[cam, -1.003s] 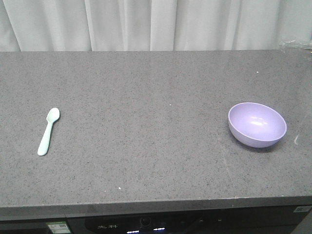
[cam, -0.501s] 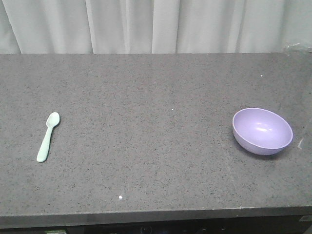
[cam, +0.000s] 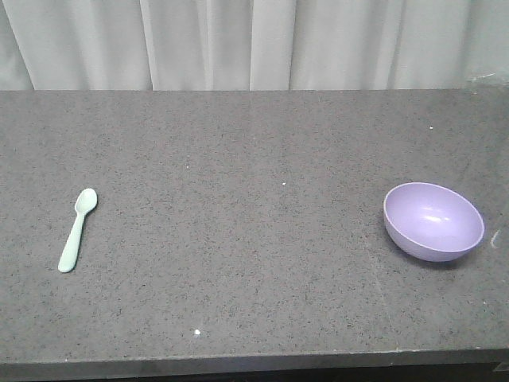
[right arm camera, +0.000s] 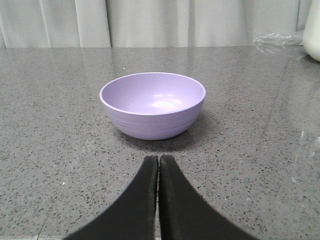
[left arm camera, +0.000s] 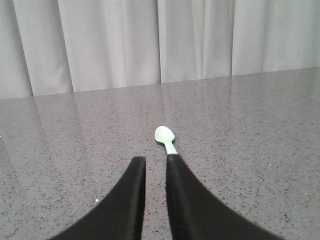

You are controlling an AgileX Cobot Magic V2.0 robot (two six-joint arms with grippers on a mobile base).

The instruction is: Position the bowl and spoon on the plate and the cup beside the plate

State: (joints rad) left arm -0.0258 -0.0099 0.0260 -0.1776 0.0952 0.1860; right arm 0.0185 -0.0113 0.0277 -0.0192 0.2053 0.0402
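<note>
We see from the front a dark grey speckled stone bench (cam: 238,159) backed by a pale, pleated curtain (cam: 238,44). The short pale mint-green plastic spoon (cam: 77,231) lies flat on the bench at the left. Its oval head points to the far side and its handle runs toward the near edge, leaning slightly left. The small round lilac-purple plastic bowl (cam: 433,221) stands upright and empty on the bench at the right, well apart from the spoon, with bare stone between them. A small white speck (cam: 196,332) lies near the front edge of the bench. In the left wrist view, the left tool (left arm camera: 155,161) shows two black fingers parted by a narrow gap and grasping nothing. The spoon lies just beyond it, with the end of the handle hidden behind the right-hand fingertip; we cannot tell whether the two touch. In the right wrist view, the right tool (right arm camera: 159,159) is clenched, its two black fingers pressed together and empty, and the bowl stands directly beyond it, apart from the tips. At the far right of that view we see crumpled clear plastic (right arm camera: 275,42) and part of a white object (right arm camera: 312,30) cut off by the frame edge.
</note>
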